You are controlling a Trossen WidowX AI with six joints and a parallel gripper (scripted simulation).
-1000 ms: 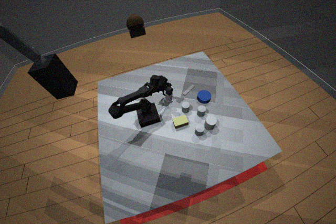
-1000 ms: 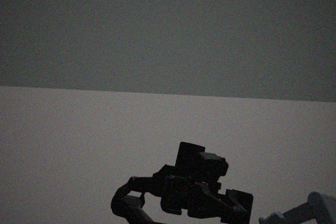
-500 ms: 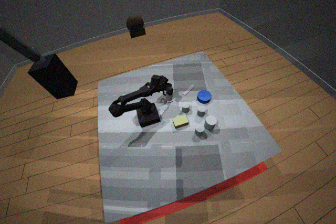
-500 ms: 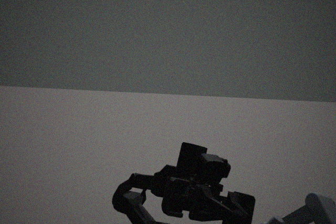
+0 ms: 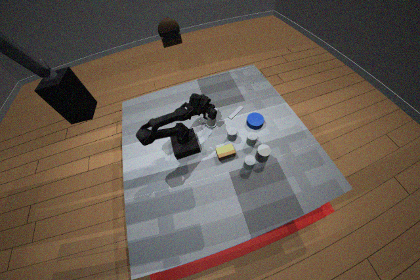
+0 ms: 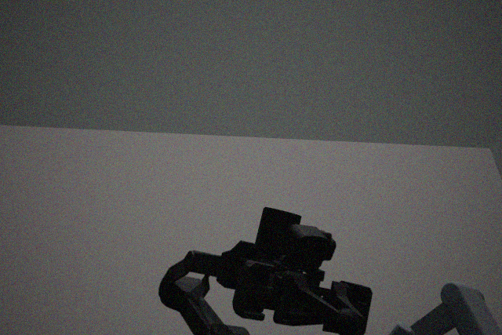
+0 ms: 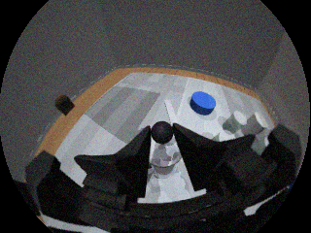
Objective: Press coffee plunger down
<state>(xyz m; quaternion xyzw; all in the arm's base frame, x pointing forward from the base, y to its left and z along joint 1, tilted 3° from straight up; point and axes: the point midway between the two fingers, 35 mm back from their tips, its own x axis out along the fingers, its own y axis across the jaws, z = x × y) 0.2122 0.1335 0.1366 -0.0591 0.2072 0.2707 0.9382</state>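
Black round plunger knob point(image 7: 162, 132) is sitting between the black hand's point(image 7: 162, 135) fingers, gripped, atop the clear glass coffee press point(image 5: 211, 120) standing on the grey bench point(image 5: 203, 199). Four white cylinders are standing nearby.

The arm point(image 5: 163, 124) folds back from its base point(image 5: 184, 146), then reaches forward at the elbow, its wrist bent downward. The hand point(image 7: 162, 135) points down, its 2 fingers closed on the plunger knob point(image 7: 162, 132), pinching it from both sides.
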